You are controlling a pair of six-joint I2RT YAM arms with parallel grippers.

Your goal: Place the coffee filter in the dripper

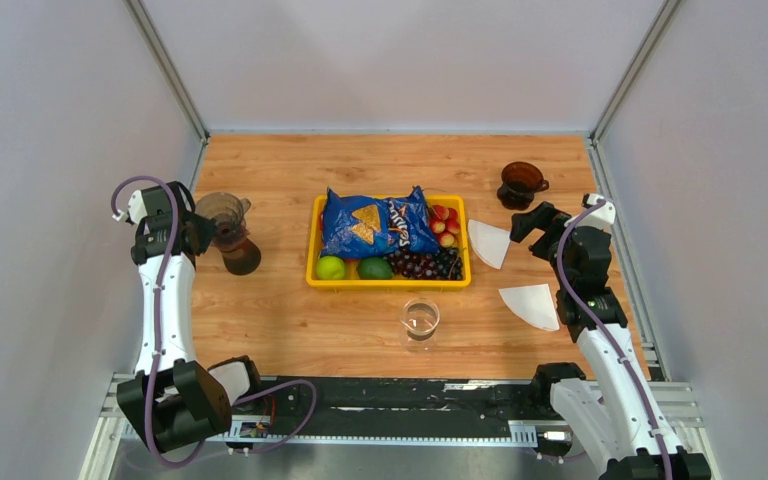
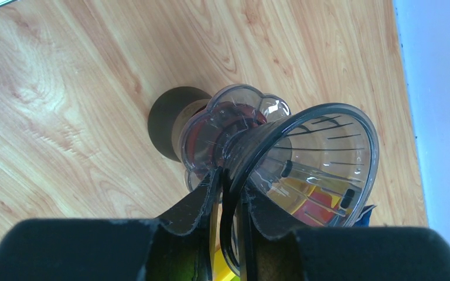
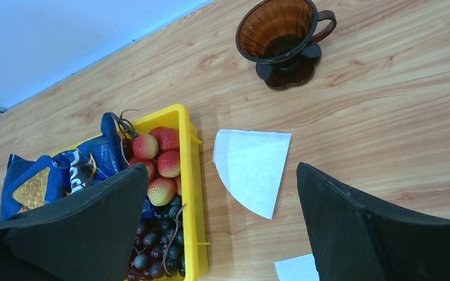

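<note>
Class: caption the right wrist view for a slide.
Open right gripper above white paper coffee filter beside yellow plastic tray, brown dripper beyond.

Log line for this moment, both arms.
left gripper: shut on clear dripper rim | right gripper: open above coffee filter by yellow tray | filter: flat on table, not in dripper
</note>
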